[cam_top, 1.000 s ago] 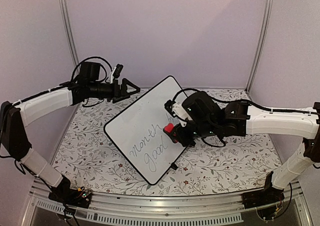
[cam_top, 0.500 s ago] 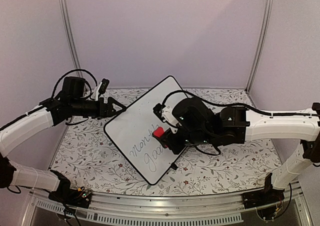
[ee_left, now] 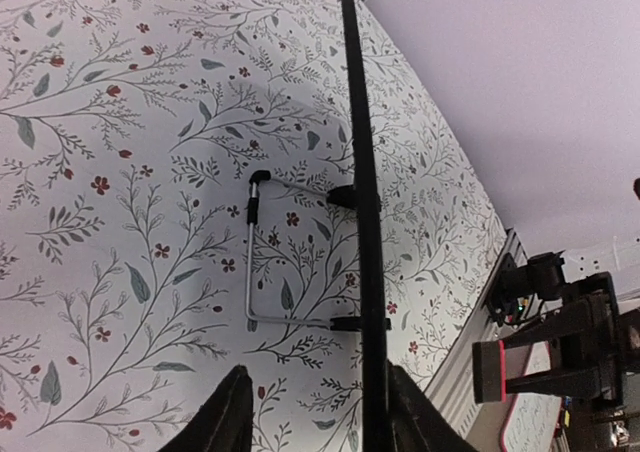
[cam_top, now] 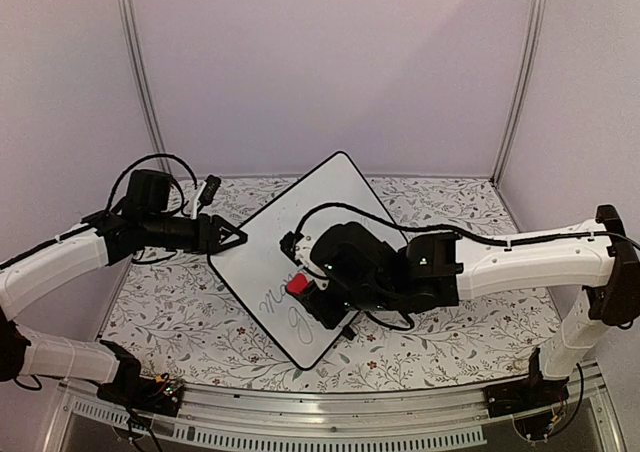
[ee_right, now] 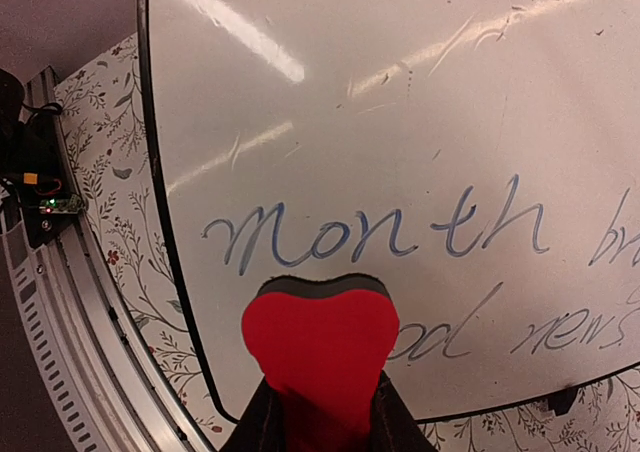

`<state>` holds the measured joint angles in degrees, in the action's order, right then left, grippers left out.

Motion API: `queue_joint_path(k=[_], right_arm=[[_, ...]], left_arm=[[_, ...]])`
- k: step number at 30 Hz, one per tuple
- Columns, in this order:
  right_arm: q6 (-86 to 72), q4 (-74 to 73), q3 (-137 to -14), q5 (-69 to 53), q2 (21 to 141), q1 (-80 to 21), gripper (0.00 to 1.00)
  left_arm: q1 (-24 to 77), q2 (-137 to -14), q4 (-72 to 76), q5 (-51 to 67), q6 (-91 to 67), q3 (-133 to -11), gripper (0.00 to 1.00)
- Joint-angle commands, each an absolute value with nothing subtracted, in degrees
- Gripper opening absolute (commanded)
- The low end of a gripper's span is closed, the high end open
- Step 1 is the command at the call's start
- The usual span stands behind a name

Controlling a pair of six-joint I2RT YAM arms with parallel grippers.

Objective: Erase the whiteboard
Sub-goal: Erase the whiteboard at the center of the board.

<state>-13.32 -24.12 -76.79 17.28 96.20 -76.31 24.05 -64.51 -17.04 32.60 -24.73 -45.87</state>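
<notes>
the whiteboard [cam_top: 275,227] is set cornerwise, like a diamond, in the middle of the top view on the flowered counter [cam_top: 460,322]. grey handwriting [ee_right: 380,234] is carried on its lower part: "month" above, "good news" beneath. the red eraser [ee_right: 318,334] is clenched in the right hand [ee_right: 322,404] and is held over the start of the lower line; whether the gloss is touched cannot be told. the left hand [ee_left: 315,412] is released. at the bottom of its wrist view the board's black frame [ee_left: 362,222] runs between the two fingers [ee_left: 232,420], with a clear gap on the left side, so the edge is straddled but not pinched. a wire stand [ee_left: 252,262] is seen on the board's back, in the middle of that view.

the step in hand is judged to be the wiping of the words while the board is steadied. it would be done best if the frame were pinched firmly first, since a glossy board raised on a thin stand is likely to slide or rock under a push. the eraser's face should be laid flat, not on an edge, and drawn along each line in overlapping passes with even, moderate pressure. care is called for near the lower frame, where "good news" sits close to the rim and the eraser could be run off onto the counter. faint grey smears should be looked for against the glare and gone over again
</notes>
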Motion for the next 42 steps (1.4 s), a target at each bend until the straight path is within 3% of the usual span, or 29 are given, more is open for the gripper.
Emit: queue_joint_path(k=[1,12,42], right_arm=[[-14.73,-22.61,-78.70,19.32,98.89,-76.90,0.00],[-15.05,-23.59,-82.01,20.03,101.75,-76.99,0.00],[-9.79,-20.56,-87.59,16.56,113.03,-78.91,0.00]], left_arm=[[23.83,-63.67,-14.29,34.39,-23.72,-44.07,0.38],[23.85,-61.12,-11.89,37.11,-23.95,-43.24,0.00],[21.96,-62.23,-10.63,37.88,-25.44,-42.50,0.00]])
